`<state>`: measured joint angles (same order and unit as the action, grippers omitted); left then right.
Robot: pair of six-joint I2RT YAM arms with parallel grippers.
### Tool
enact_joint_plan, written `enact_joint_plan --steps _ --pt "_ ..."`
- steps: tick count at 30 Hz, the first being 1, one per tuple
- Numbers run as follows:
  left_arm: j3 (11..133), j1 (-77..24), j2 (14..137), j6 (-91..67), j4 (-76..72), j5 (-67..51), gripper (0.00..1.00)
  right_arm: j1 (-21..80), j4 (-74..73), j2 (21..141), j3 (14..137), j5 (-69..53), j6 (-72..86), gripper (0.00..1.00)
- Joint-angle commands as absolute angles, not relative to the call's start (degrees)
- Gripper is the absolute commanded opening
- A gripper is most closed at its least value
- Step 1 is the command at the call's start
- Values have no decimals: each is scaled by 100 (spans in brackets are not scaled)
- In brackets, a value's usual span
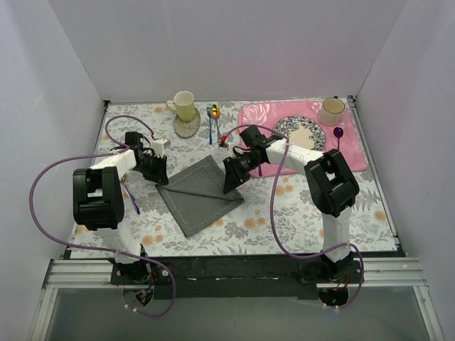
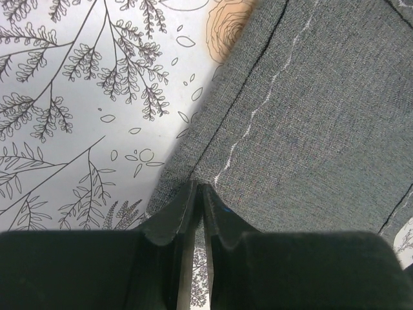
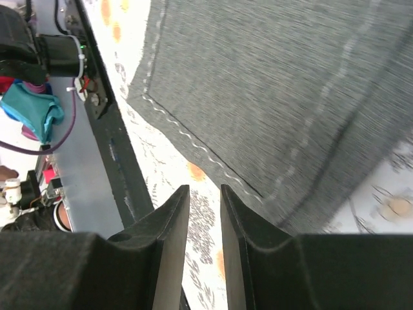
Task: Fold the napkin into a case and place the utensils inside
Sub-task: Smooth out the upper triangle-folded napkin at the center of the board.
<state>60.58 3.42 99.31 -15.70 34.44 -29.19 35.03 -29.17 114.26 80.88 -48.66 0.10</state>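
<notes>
Left hand [image 2: 198, 192]: jaws drawn together to a hairline, tips at the left hem of the dark grey woven cloth napkin [image 1: 202, 197]. It reads as a pinch on the hem, though how much cloth sits between the tips is hidden. Risk: so shallow a bite could slip off once the corner is lifted. If the cloth is doubled there, it could take only one layer.

Napkin: lies flat on the floral-printed tabletop [image 2: 71, 90], centre and toward the near side, between the two hands, set as a diamond. A straight line crosses it from the left corner to the right, likely a fold edge. Dark stitching runs along the hem, with a pale wavy thread line just inside it. It looks thin and limp, so it should drape rather than hold a crease.

Right hand [image 3: 204, 194]: jaws apart, nothing between them, tips just off the napkin's right corner. Risk: with that corner free, a pull from the left could drag the whole cloth and skew the fold.
</notes>
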Motion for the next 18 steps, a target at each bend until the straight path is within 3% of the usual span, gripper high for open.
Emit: enact_joint_plan --steps 1,11,15,16,18 --pt "6003 378 9958 -1731 3261 -2716 8 3831 -2584 11355 8288 -5212 219 34" --pt "6249 378 10099 -1916 3269 -2918 11 4017 -2373 11821 8121 -4878 211 33" --pt "6424 579 9766 -1960 3506 -3732 32 3929 -2303 11988 8016 -4930 351 33" --pt "6529 711 9686 -1995 3594 -4266 42 3903 -2277 12014 8007 -4974 386 32" --pt "6644 834 9511 -1916 4005 -4805 48 3893 -2224 12015 7954 -5010 422 32"
